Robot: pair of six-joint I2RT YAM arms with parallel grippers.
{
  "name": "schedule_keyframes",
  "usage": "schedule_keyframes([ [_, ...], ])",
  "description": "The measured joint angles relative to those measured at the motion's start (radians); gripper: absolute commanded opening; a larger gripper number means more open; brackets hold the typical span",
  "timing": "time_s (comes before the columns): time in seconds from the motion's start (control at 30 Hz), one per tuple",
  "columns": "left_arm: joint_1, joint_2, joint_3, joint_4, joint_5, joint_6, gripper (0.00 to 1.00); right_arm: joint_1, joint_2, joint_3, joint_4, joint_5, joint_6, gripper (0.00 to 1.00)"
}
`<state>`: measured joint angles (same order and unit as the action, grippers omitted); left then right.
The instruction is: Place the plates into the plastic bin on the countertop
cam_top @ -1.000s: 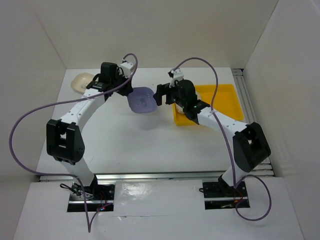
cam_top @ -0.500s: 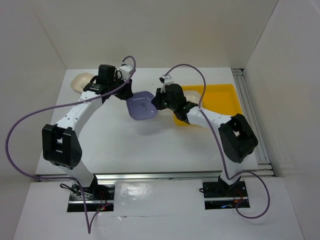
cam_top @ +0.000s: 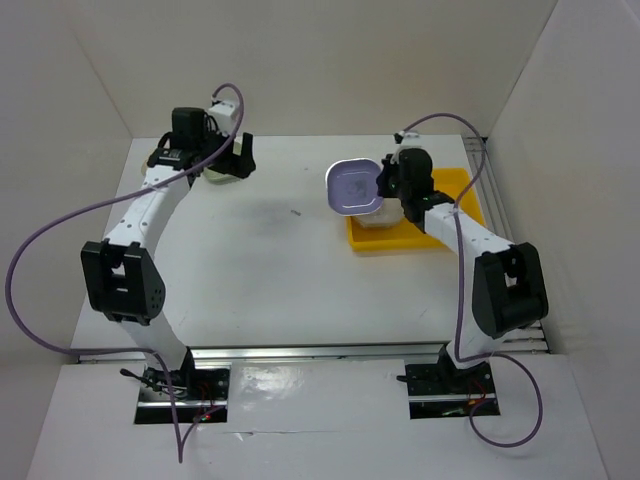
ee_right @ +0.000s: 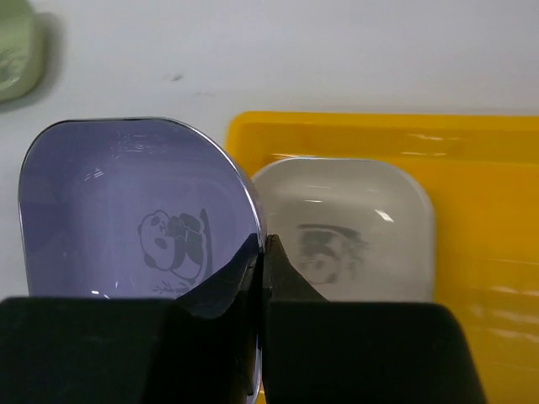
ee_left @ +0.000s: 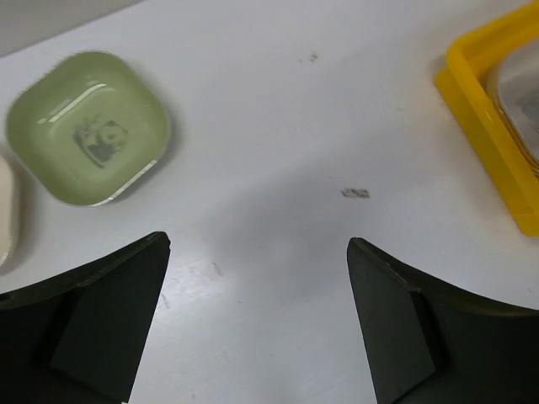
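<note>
Lavender plate (cam_top: 353, 186) has moved right, beside bin (ee_right: 497, 219).

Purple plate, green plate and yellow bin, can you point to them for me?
purple plate (ee_right: 93, 202): right wrist view, on its inner floor beside the panda.
green plate (ee_left: 88, 139): left wrist view, on its centre print.
yellow bin (ee_right: 493, 244): right wrist view, on its bare floor.

Whole countertop (cam_top: 270, 270) is covered from above, near side, by the top camera; small patches are seen close, facing down, by both wrist cameras, plastic bin (cam_top: 462, 195) being shared by all three.
</note>
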<state>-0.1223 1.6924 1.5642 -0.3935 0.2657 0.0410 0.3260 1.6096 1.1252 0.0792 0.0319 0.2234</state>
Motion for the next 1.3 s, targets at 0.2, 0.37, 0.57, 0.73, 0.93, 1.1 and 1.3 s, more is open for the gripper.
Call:
schedule_keyframes([
  [0.2, 0.102, 0.121, 0.127, -0.01, -0.022, 0.004, 1.0, -0.131, 0.003, -0.022, -0.005, -0.012, -0.056, 0.0],
  [0.37, 0.132, 0.236, 0.251, -0.031, -0.071, 0.012, 1.0, -0.176, 0.05, -0.014, -0.004, -0.032, -0.08, 0.85],
  [0.57, 0.155, 0.375, 0.391, -0.036, -0.111, 0.016, 1.0, -0.191, 0.085, 0.027, -0.003, -0.051, -0.091, 1.0],
  [0.73, 0.191, 0.447, 0.438, -0.036, -0.118, 0.005, 1.0, -0.161, 0.064, 0.032, 0.014, -0.054, -0.081, 1.0],
  [0.93, 0.245, 0.554, 0.539, -0.047, -0.123, -0.019, 1.0, -0.052, 0.008, -0.009, 0.049, -0.057, -0.063, 1.0],
  [1.1, 0.259, 0.631, 0.592, -0.055, -0.118, -0.063, 0.99, 0.014, -0.01, -0.075, 0.067, -0.069, -0.056, 1.0],
  [1.3, 0.252, 0.644, 0.517, -0.047, -0.099, -0.184, 0.88, 0.048, 0.011, -0.086, 0.083, -0.061, -0.061, 1.0],
])
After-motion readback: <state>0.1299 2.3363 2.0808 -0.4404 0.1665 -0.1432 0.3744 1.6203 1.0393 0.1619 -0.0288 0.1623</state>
